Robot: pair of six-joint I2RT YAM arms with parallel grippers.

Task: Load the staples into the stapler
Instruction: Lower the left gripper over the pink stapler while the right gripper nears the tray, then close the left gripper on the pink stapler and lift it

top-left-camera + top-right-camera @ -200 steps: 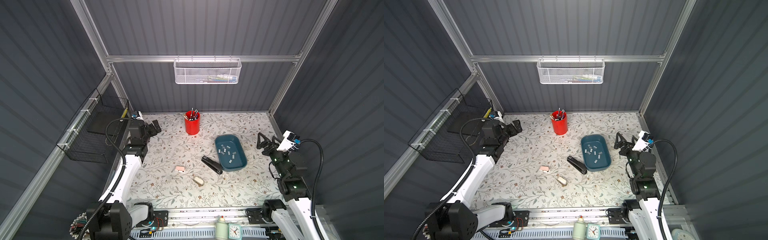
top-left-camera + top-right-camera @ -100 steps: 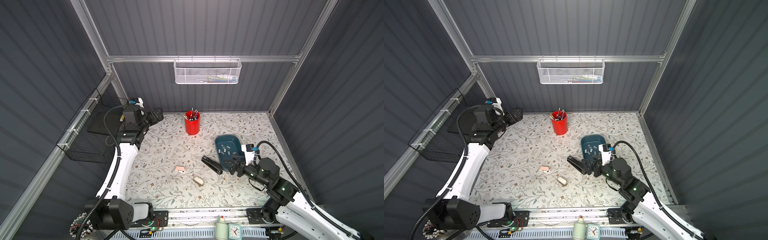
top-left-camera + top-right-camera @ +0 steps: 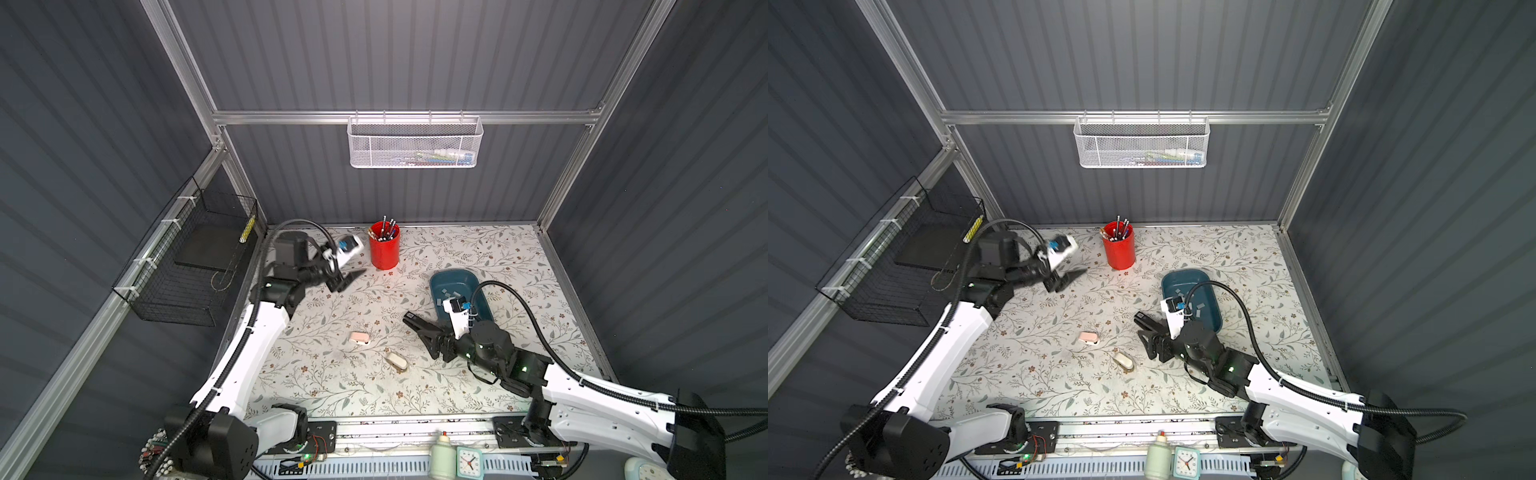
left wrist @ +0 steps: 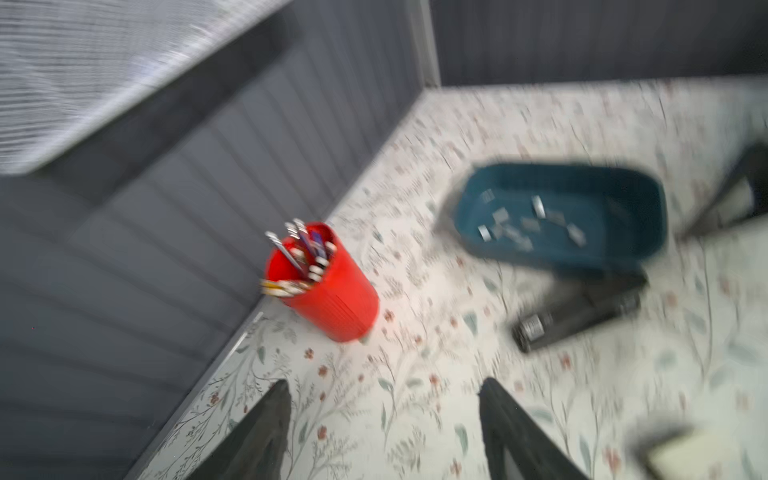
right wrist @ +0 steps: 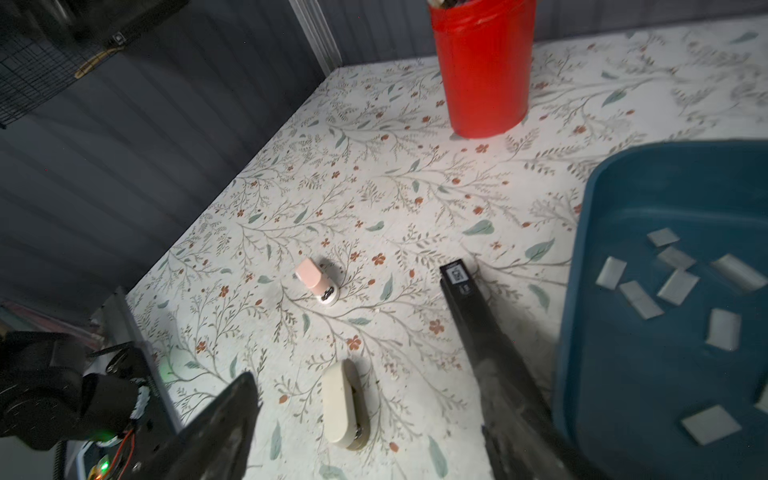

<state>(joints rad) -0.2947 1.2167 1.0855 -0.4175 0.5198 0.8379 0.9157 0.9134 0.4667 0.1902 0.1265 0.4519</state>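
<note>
Just swung the right hand [image 3: 428,341] in from the counter's right edge. Now well above the table by the stapler [image 5: 461,291], jaws spread wide, gripping nothing. Brought the left hand [image 3: 349,280] out of the back-left corner toward the red pen cup [image 3: 384,249], likewise spread and empty, wrist view smeared by motion. Approach only so far: stapler apparently unopened, nothing loaded. Loose staples [image 5: 677,286] in the teal tray [image 5: 623,374] just beside the stapler. Beyond that: floral counter [image 3: 478,249], pink gadget [image 3: 359,337], cream gadget [image 3: 397,361], dark ribbed walls, white mesh basket [image 3: 415,143] on the back rail, black wire basket [image 3: 187,266] at left.
</note>
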